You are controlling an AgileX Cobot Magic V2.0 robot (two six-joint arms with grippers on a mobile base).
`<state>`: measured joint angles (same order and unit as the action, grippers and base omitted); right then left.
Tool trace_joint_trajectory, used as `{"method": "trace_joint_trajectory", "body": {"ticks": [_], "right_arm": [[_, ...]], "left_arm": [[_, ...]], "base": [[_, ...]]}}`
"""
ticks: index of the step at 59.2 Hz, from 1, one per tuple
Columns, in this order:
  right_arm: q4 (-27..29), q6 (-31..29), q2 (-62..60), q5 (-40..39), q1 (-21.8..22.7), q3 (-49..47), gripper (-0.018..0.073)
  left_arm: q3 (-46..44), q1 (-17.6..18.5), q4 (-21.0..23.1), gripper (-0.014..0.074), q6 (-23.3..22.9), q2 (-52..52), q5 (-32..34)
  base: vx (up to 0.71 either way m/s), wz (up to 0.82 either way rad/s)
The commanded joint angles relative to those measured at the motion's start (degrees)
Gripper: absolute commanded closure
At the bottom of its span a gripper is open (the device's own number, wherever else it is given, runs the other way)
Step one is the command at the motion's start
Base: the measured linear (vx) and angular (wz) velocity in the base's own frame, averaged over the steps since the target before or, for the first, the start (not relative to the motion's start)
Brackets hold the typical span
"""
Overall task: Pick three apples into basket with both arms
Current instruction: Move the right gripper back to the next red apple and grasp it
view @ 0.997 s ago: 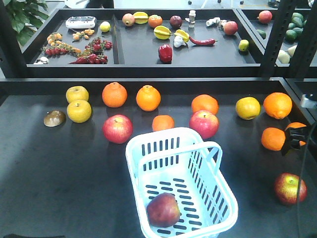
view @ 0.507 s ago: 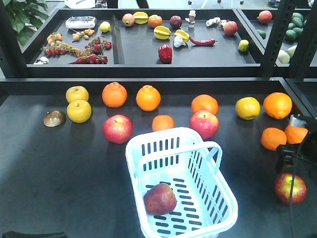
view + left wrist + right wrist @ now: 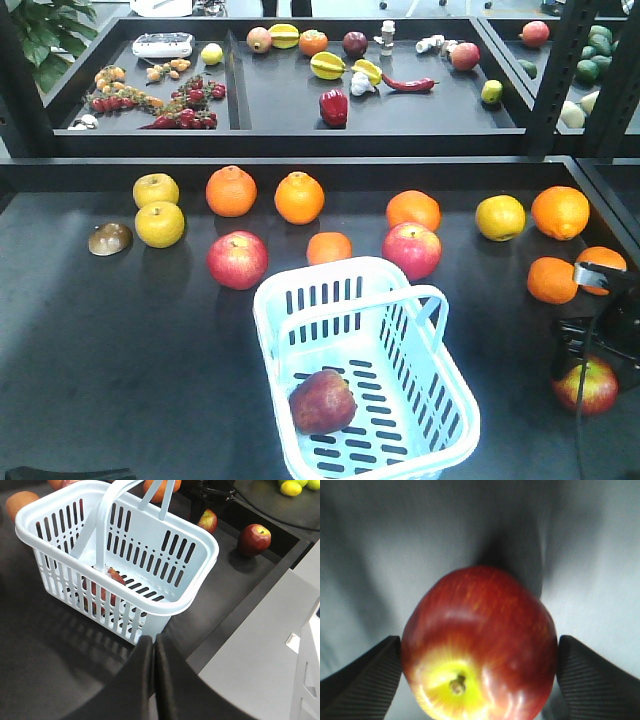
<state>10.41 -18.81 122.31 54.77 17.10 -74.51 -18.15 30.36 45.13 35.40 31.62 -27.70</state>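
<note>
Right claw (image 3: 477, 641) straddles red apple (image 3: 590, 388), lower right of front view. My pads sit at its skin, can't tell if clamped. Left claw (image 3: 154, 647) pressed together, facing basket (image 3: 200, 587). Second apple (image 3: 322, 402) lies inside.

My black right gripper (image 3: 592, 360) covers the top of a red round apple (image 3: 590, 390); its wrist view is blurred.

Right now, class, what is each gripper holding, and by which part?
Left gripper: shut, holding nothing. Right gripper brackets a red apple across its sides; whether it grips cannot be told.
</note>
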Motion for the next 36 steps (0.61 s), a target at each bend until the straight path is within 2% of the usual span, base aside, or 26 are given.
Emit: {"method": "trace_joint_trajectory", "body": {"ticks": [1,15,23,36], "right_arm": [[0.71,-0.03,-2.75,2.82,0.11,-1.19,0.0061],[1.58,-0.80,-5.44,7.88,0.17,-1.25,0.0388],[5.77,-3.60,-10.27,11.05,0.17,-1.25,0.0572],[12.08,-6.06,-22.23,19.01,0.17,-0.99,0.0567]], "left_arm": [[-1.34,0.17,1.99,0.0603,-0.33,0.03,2.99],[-1.34,0.17,1.99,0.0603,-0.33,0.03,2.99],[-1.34,0.17,1.99,0.0603,-0.33,0.03,2.99],[-1.34,0.17,1.99,0.0603,-0.33,0.03,2.99]], "base": [[0.00,0.00],[0.00,0.00],[0.00,0.00],[0.00,0.00]]}}
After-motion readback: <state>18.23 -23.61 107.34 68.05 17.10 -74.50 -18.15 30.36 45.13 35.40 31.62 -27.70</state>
